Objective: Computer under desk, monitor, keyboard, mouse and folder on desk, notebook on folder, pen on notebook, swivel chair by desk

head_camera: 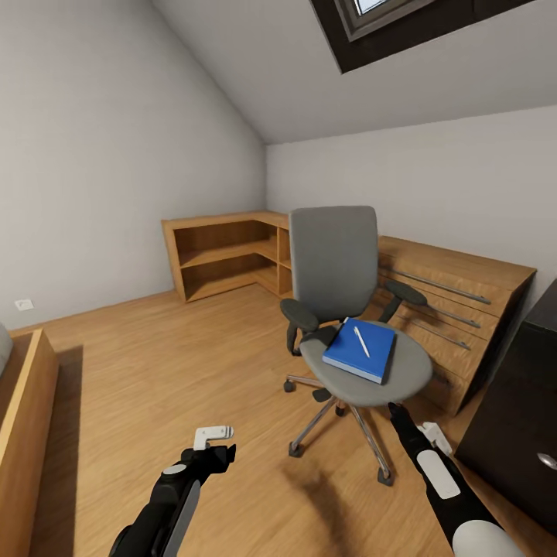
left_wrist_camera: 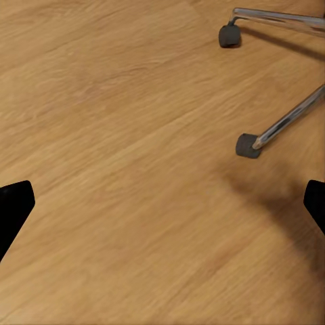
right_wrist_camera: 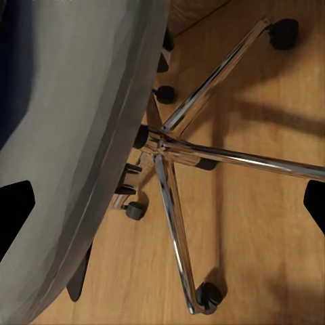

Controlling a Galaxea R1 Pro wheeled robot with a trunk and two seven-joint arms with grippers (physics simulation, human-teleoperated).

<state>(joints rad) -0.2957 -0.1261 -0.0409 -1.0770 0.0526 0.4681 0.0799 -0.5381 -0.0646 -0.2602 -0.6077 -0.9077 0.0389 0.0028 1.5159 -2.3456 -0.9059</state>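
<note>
Here's the attic bedroom: a low wooden corner shelf unit (head_camera: pixel 228 255) sits under the sloping ceiling, a wooden drawer chest with long metal handles (head_camera: pixel 456 302) runs along the far wall, and a dark cabinet (head_camera: pixel 526 418) stands at the right edge. A wooden bed frame (head_camera: pixel 23 418) edges in on the left.

Right in the middle of the plank floor (head_camera: pixel 155 371) stands the grey swivel chair with black armrests and a chrome five-star base (head_camera: pixel 344 309), just in front of the drawers. On its seat lies the flat blue folder (head_camera: pixel 360 350), with a slim white pen (head_camera: pixel 361 341) resting on top. I can't tell if a notebook lies between them.

Both arms reach forward and low. The left gripper (head_camera: pixel 213 441) hovers over bare floor, well apart from the chair, its dark fingertips (left_wrist_camera: pixel 15 203) spread wide, nothing between them. The right gripper (head_camera: pixel 404 418) hangs just beside the seat's front edge, above a chrome leg (right_wrist_camera: pixel 176 237) and its casters; its fingers (right_wrist_camera: pixel 13 210) are parted too, gripping nothing.
</note>
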